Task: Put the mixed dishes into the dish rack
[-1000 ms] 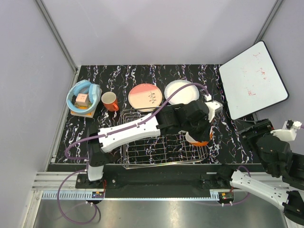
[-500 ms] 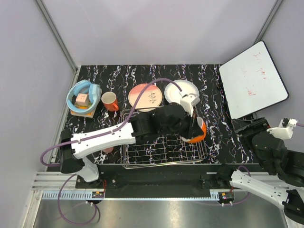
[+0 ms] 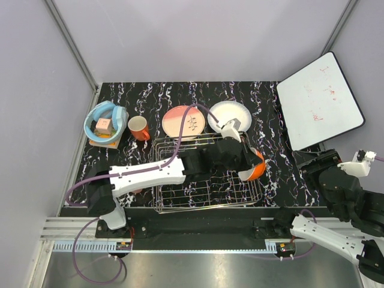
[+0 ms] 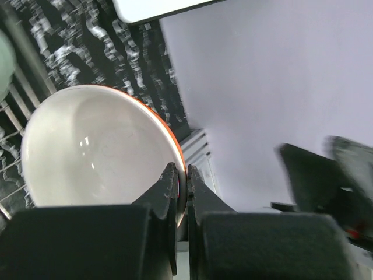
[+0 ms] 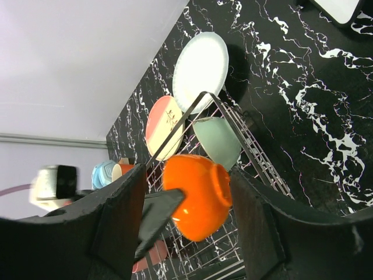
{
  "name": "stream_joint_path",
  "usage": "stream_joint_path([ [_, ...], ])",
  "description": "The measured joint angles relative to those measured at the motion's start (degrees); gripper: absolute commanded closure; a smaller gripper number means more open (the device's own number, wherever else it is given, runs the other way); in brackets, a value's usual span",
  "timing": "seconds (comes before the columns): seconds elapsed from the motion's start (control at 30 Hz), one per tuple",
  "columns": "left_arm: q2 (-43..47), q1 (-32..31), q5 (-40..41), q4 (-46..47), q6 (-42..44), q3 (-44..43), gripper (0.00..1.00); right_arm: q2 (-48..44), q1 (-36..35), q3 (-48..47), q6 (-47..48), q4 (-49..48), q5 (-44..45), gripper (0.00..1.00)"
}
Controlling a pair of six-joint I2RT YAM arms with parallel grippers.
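At the right end of the chrome wire dish rack (image 3: 180, 195), white-and-orange bowl (image 3: 255, 167) pinched by its rim in the closed left gripper (image 4: 180, 175), tipped on edge, likely for slotting beside the pale green bowl (image 5: 218, 140) already inside; right gripper (image 5: 186, 172) spread wide, empty, beside the black marbled table (image 3: 276, 180).

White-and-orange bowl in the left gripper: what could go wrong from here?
1. The left gripper pinches only the thin rim of the white-and-orange bowl, which hangs tilted; it could slip.
2. The bowl hovers at the right edge of the dish rack; released there, it may catch the rim wire and tip out.
3. The pale green bowl lies close by in the rack and could get knocked.
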State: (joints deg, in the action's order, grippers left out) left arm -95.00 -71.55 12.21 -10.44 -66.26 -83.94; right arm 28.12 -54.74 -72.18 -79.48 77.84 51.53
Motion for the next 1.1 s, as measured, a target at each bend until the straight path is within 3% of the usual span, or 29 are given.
stream_joint_path([
  [0.23, 0.0, -1.2, 4.7, 1.1, -6.7, 8.7, 1.00, -1.3, 0.0, 0.0, 0.0, 0.0, 0.1, 0.33],
  [0.73, -1.2, -4.5, 7.5, 8.9, -15.7, 10.0, 1.00, -3.8, 0.0, 1.6, 0.0, 0.0, -0.1, 0.34],
  [1.1, -1.2, -3.3, 7.8, 11.4, -20.6, 18.4, 1.00, -6.7, 0.0, 1.7, 0.1, 0.0, -0.1, 0.35],
])
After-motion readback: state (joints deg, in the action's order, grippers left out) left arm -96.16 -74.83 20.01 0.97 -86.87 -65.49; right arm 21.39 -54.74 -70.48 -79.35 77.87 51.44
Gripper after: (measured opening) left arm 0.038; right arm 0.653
